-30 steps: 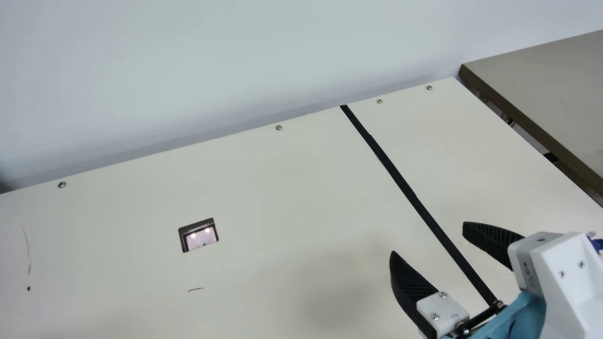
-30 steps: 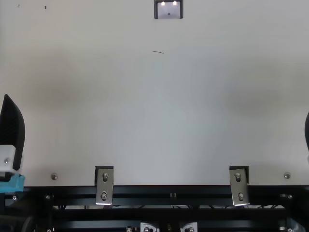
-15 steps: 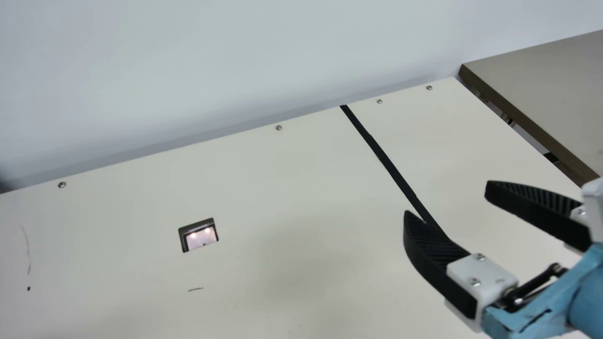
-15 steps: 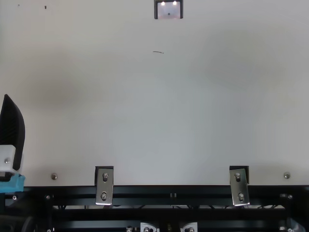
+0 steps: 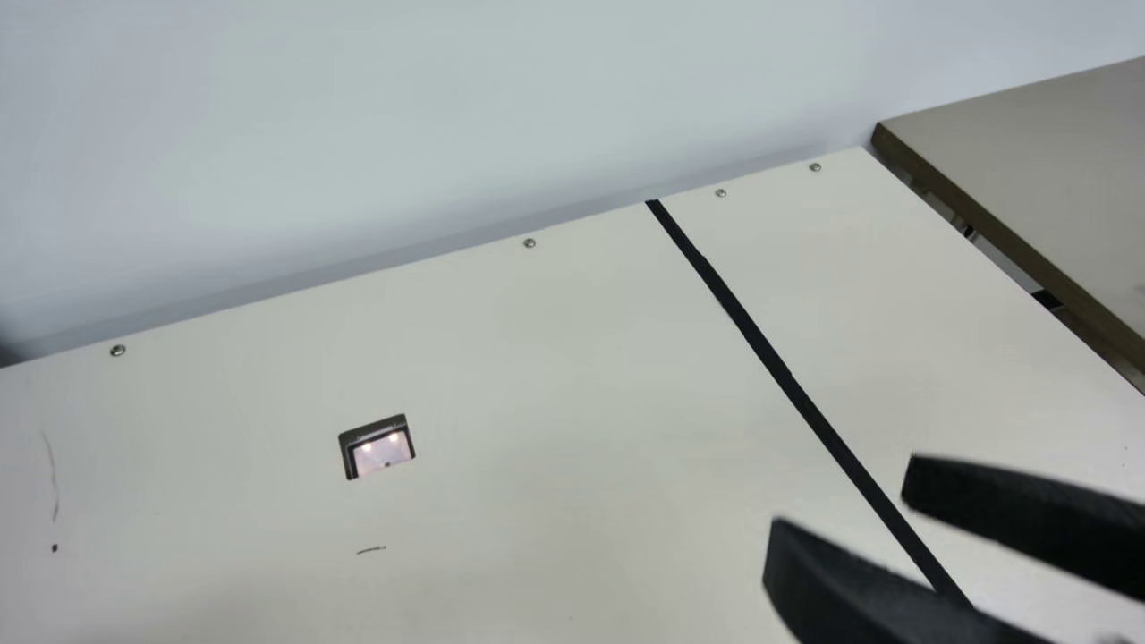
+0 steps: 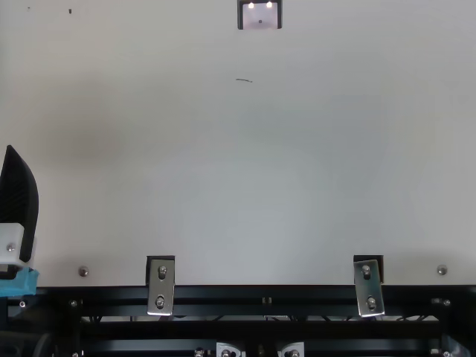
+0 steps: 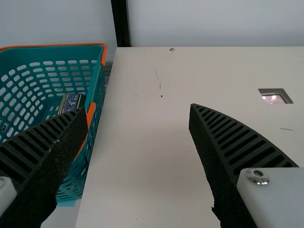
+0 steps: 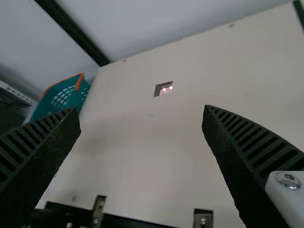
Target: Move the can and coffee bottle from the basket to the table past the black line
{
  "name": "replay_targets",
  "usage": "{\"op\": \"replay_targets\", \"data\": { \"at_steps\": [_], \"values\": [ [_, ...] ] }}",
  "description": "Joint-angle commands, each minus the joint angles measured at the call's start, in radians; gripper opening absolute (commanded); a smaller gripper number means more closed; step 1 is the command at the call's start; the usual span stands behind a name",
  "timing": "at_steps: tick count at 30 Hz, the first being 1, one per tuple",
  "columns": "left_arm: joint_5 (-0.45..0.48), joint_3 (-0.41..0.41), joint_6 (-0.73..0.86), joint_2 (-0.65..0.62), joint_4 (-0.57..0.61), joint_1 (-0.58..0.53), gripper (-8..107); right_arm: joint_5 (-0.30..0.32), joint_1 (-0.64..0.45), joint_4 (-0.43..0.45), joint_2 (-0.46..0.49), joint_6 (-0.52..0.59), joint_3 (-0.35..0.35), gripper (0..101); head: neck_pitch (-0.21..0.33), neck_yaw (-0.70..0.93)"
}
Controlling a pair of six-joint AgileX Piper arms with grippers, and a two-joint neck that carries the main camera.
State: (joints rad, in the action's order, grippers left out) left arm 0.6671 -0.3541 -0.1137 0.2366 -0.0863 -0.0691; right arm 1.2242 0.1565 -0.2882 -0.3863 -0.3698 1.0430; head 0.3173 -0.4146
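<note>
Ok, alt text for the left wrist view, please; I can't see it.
The left gripper is open with nothing between its fingers; near it, a teal basket with orange trim holds a small item with a dark label. The basket is beside the cream table, which has a small cutout.

The black ribbed right gripper (image 5: 845,499) now looms larger in the main view, farther below the flat cream worktop's (image 5: 537,358) far edge

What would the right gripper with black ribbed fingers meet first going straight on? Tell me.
Probably the flat cream tabletop: it lies ahead of the open right gripper in its wrist view, though depth is unclear.
</note>
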Motion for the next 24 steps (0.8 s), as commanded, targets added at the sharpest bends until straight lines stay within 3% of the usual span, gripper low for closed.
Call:
{"op": "replay_targets", "data": {
  "at_steps": [1,9,20,24],
  "values": [
    [0.0,0.0,0.0,0.0,0.0,0.0,90,0.0,0.0,0.0,0.0,0.0,0.0,101,0.019,0.003],
    [0.0,0.0,0.0,0.0,0.0,0.0,90,-0.004,0.0,-0.01,-0.002,-0.051,-0.008,101,0.019,0.003],
    [0.0,0.0,0.0,0.0,0.0,0.0,90,-0.054,0.106,-0.182,0.004,-0.186,-0.067,101,0.019,0.003],
    [0.0,0.0,0.0,0.0,0.0,0.0,90,-0.074,0.118,-0.198,0.007,-0.203,-0.077,101,0.019,0.003]
  ]
}}
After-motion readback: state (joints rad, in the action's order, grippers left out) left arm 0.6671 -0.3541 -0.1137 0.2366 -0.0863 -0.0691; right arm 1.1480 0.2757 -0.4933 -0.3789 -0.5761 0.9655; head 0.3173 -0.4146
